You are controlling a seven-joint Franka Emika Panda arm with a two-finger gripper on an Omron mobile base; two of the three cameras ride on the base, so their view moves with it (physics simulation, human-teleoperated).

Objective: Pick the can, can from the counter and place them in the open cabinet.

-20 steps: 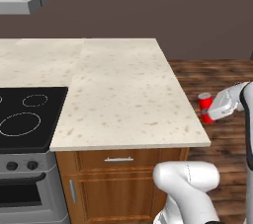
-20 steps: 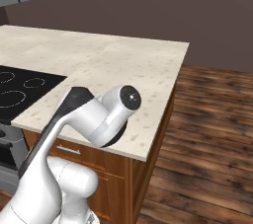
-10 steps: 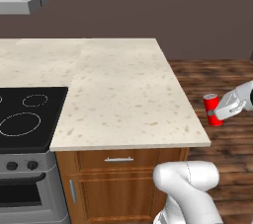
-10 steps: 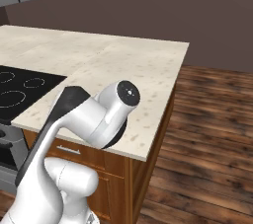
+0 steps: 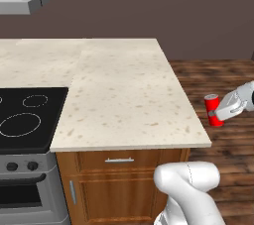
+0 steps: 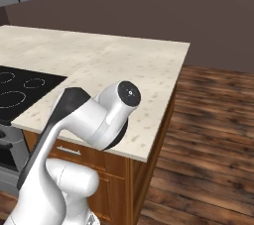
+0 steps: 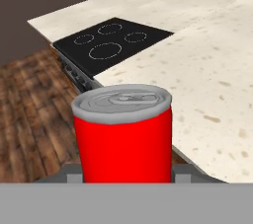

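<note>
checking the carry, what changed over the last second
The gripper, shut on the red can, has swung the can further right and a little lower in the left base view, out past the counter's right edge over the wood floor. In the right base view the arm's elbow has risen. The base, counter and stovetop stayed put.

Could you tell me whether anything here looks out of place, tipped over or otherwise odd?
Nothing looks spilled or damaged. The one unusual sight is the bright red can, which is off the counter: the hand holds it upright in the air beyond the counter's right edge, over the wooden floor. The stovetop looks ordinary.
</note>
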